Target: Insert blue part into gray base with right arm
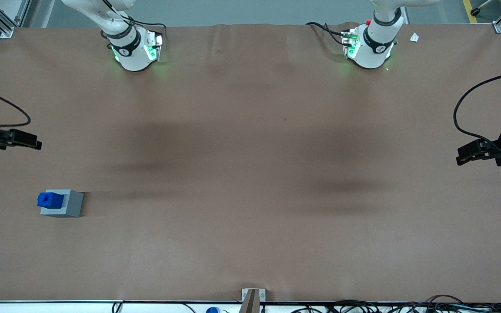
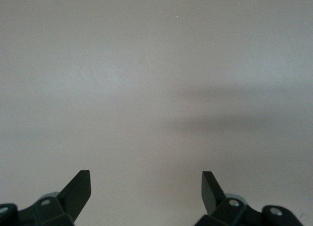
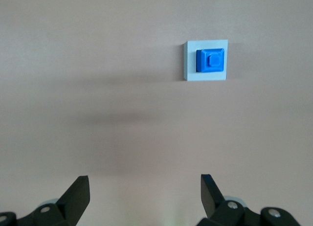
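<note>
A: Where's the right arm's end effector?

B: High over the working arm's end of the desk, fingers spread wide, holding nothing.

A: And the blue part?

B: Seated in the gray base's recess, stub up, nearer the front camera than the end effector.

A: So the insertion looks finished?

B: I'd judge so; nothing remains but staying clear.

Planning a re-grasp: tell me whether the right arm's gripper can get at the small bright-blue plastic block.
Probably yes. The blue block sits in the light-gray boxy base, top exposed; the open gripper hangs above bare table, nothing between.
</note>
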Motion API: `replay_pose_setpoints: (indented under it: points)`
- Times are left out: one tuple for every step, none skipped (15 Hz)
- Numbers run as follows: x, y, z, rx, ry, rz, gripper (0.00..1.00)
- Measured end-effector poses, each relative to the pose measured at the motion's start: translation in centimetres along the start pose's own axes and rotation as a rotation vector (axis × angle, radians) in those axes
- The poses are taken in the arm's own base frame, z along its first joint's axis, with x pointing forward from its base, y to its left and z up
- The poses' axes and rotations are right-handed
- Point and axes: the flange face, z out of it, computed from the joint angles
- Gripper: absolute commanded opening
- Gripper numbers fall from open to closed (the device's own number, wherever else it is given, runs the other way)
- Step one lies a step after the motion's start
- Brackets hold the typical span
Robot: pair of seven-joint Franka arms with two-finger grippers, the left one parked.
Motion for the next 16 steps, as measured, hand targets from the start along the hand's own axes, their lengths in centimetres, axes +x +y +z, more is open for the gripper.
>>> replay_pose_setpoints:
  points:
    - [-0.7,-0.4,-0.8,0.000,0.004,-0.006,1.00]
    - [-1.4,-0.9,-1.4,0.000,0.011,-0.013,1.00]
    - [-2.2,-1.4,-1.9,-0.001,0.018,-0.020,1.00]
    - [-3.0,-2.0,-2.4,-0.001,0.024,-0.028,1.00]
    - [-3.9,-2.6,-2.8,-0.001,0.030,-0.029,1.00]
    - [-4.8,-3.1,-3.3,-0.001,0.036,-0.026,1.00]
    - [-5.8,-3.7,-3.6,-0.001,0.040,-0.024,1.00]
    - [-6.7,-4.2,-3.9,0.000,0.043,-0.026,1.00]
    - [-7.8,-4.5,-4.0,0.001,0.045,-0.028,1.00]
    - [-8.8,-4.7,-4.0,0.002,0.051,-0.029,1.00]
    - [-9.8,-4.7,-4.0,0.003,0.065,-0.030,1.00]
    - [-10.8,-4.6,-3.8,0.005,0.079,-0.030,1.00]
    - [-11.7,-4.6,-3.8,0.006,0.085,-0.030,1.00]
    - [-12.5,-4.5,-4.0,0.007,0.091,-0.030,1.00]
    - [-13.0,-4.5,-4.4,0.008,0.101,-0.030,1.00]
    - [-13.4,-4.5,-4.9,0.008,0.111,-0.030,1.00]
